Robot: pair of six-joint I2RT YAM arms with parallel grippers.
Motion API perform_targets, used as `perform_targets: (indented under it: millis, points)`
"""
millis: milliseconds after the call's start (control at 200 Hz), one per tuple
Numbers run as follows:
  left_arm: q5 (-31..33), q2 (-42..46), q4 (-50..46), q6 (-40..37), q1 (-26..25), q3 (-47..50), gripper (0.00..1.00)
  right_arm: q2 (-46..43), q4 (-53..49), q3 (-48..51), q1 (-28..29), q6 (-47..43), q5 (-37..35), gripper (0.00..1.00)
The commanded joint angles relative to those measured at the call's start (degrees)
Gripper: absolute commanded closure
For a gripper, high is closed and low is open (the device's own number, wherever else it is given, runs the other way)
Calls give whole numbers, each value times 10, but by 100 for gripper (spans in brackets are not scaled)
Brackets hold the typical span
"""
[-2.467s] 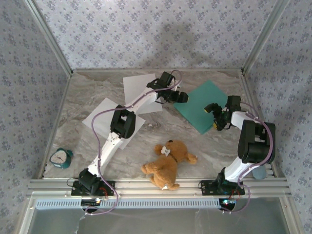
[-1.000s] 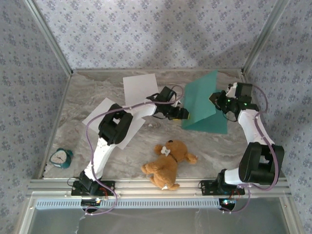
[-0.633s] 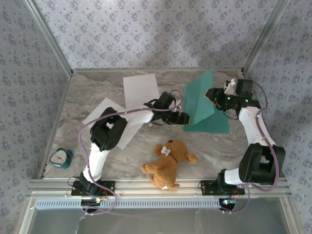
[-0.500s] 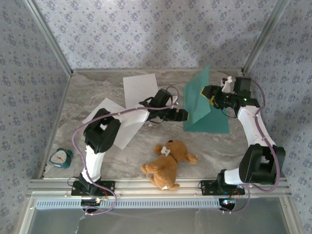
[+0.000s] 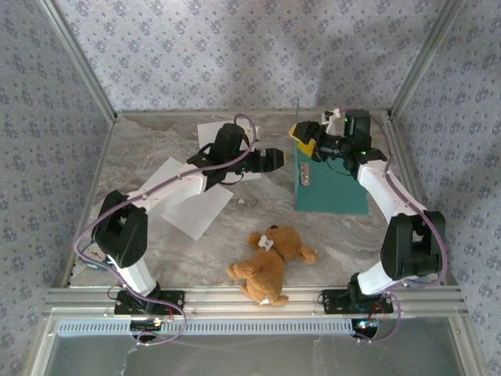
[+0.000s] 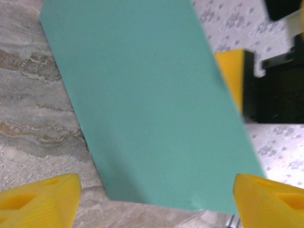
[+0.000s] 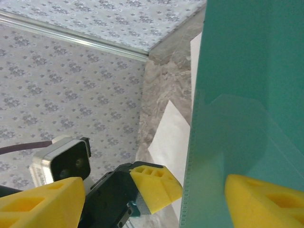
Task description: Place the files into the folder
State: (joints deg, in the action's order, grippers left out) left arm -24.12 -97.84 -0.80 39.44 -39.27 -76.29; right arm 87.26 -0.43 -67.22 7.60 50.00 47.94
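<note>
Near left of the table: one of the files lies flat, corner toward the arm bases. Second sheet lies flat further back, partly under the left arm. Left gripper is level and aimed right at the folder, fingers spread wide, nothing held. Folder sits right of centre; back half flat, spine running near to far along its left edge. Front cover stands almost upright off the spine. Right gripper is at that cover's far top, fingers wide apart, the cover's edge between them, unclamped. Teddy bear lies near the front, between the arm bases.
</note>
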Motion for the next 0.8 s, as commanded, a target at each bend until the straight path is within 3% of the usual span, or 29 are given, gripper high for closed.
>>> perform_targets:
  millis: [0, 500, 795]
  points:
    - [-34, 17, 34, 26, 11, 11, 18, 16, 90, 14, 16, 63, 8, 20]
    - [-55, 4, 20, 26, 26, -9, 31, 61, 182, 52, 58, 119, -13, 16]
    - [-61, 2, 23, 37, 44, 12, 47, 77, 202, 54, 70, 133, -12, 15]
